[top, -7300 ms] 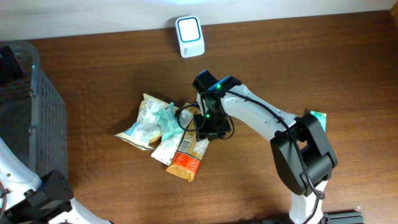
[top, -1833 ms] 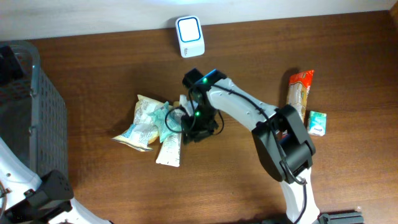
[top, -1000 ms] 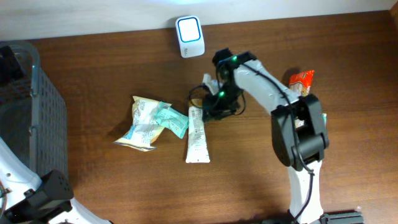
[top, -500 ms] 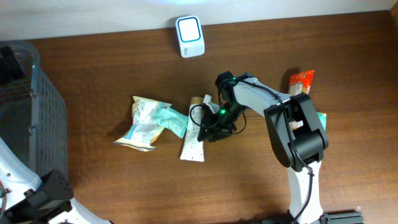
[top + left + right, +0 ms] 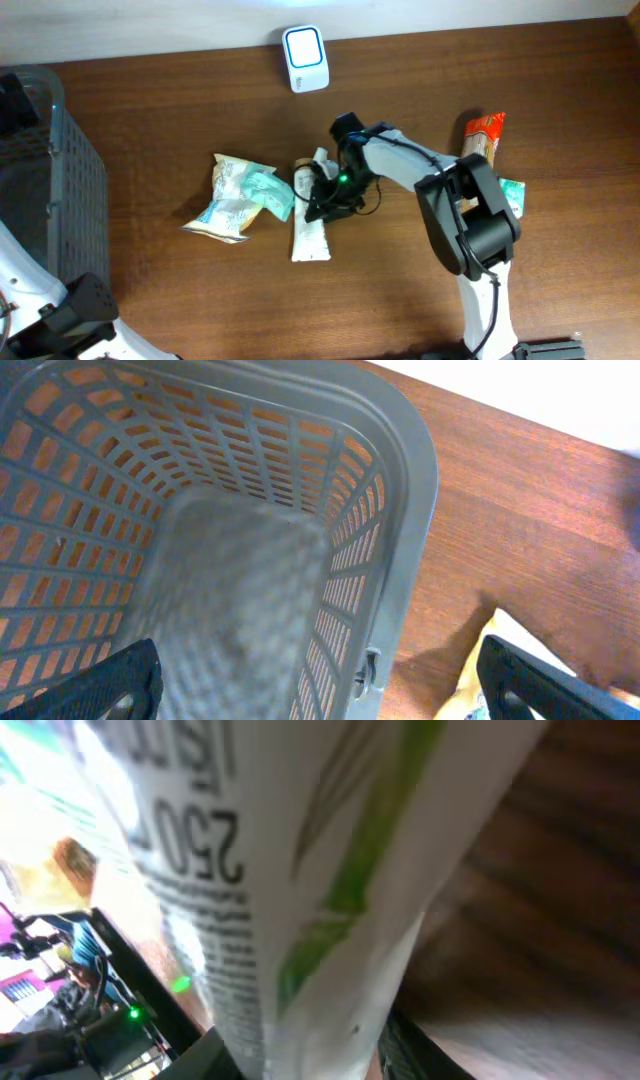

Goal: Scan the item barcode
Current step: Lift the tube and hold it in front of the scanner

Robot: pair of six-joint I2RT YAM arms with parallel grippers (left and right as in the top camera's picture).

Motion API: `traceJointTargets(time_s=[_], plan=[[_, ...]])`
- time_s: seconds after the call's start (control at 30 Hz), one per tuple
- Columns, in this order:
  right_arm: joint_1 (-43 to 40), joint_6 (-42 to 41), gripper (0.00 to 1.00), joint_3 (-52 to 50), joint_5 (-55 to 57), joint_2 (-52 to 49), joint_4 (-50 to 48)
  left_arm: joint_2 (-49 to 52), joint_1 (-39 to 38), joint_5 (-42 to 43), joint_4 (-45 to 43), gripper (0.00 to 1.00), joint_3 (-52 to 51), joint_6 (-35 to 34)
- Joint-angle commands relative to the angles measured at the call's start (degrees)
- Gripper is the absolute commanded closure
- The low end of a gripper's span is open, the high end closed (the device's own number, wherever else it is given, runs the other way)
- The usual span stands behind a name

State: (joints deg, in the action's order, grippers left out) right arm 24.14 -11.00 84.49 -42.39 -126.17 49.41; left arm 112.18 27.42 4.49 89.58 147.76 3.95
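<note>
Your right gripper (image 5: 322,197) sits on the top end of the white pouch (image 5: 310,228), which lies mid-table beside the crumpled snack packs (image 5: 238,196). Only the wrist view shows the pouch's green print and "250" between the fingers; you cannot tell if they clamp it. The wooden table (image 5: 150,120) carries a white scanner (image 5: 304,59) at its far edge.

In the right wrist view the white packet (image 5: 300,870) fills the middle of the picture, blurred and cut by the top and bottom edges; only "250" is readable. From overhead the right gripper (image 5: 320,198) hides its fingertips under its own body, so its grip cannot be told. The basket (image 5: 75,170) is cut by the left edge.
</note>
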Motion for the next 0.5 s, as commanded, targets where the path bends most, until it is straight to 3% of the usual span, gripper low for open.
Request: traceJointTargets(time_s=[0.0, 0.07, 0.17, 0.33, 0.47], plan=[[1.05, -2.97, 0.96, -0.26, 5.46, -1.01, 0.09, -0.02, 0.13, 0.61, -0.09, 0.01, 0.35, 0.87], [-0.04, -1.38, 0.96, -0.26, 4.61, 1.27, 0.46, -0.02, 0.13, 0.61, -0.07, 0.01, 0.35, 0.87], [-3.34, 4.74, 0.96, 0.66, 4.50, 15.56, 1.16, -0.02, 0.13, 0.61, -0.09, 0.01, 0.35, 0.87], [-8.96, 4.57, 0.96, 3.61, 0.74, 33.92, 1.38, -0.02, 0.13, 0.61, -0.09, 0.01, 0.35, 0.87], [-11.08, 4.66, 0.96, 3.61, -6.45, 38.40, 3.34, -0.02, 0.13, 0.61, -0.09, 0.01, 0.35, 0.87]])
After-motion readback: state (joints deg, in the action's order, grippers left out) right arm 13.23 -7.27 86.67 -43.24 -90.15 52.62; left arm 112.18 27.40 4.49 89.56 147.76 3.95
